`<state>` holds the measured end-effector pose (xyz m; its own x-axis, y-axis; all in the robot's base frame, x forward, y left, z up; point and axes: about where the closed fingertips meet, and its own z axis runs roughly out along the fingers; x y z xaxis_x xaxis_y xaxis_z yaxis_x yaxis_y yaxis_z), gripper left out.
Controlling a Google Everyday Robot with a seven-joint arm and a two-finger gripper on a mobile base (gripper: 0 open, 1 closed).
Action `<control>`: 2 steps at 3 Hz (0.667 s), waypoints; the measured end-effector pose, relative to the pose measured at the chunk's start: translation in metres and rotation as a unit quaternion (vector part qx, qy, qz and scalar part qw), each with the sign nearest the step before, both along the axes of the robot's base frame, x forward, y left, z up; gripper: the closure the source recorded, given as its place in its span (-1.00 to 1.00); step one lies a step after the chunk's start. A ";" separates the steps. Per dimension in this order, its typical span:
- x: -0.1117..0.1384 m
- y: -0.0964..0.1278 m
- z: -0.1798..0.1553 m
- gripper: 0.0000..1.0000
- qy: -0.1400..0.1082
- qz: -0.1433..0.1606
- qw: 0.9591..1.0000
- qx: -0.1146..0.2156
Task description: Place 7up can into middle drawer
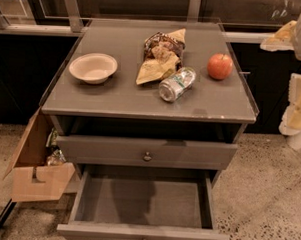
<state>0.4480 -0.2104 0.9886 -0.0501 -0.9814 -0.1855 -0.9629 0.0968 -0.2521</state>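
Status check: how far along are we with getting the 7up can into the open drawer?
Done: the middle drawer stands pulled out, with its floor bare. In hand: nothing. The gripper is up at the right edge of the view, apart from the 7up can, which lies on its side on the cabinet top beside the snack bag. Left: reach the can, grasp it, carry it down and release it in the drawer.

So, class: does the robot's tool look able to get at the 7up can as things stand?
Probably yes. The tool hangs at the right edge, off the cabinet top; the 7up can lies on its side, uncovered from above. Only the apple sits roughly between them.
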 end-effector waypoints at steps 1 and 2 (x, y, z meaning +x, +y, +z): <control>0.012 0.004 0.008 -1.00 -0.001 0.095 0.995 -0.007; 0.026 0.011 0.021 -1.00 -0.021 0.190 0.982 -0.010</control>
<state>0.4740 -0.1990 1.0094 0.3274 -0.9312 -0.1601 -0.9172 -0.2725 -0.2907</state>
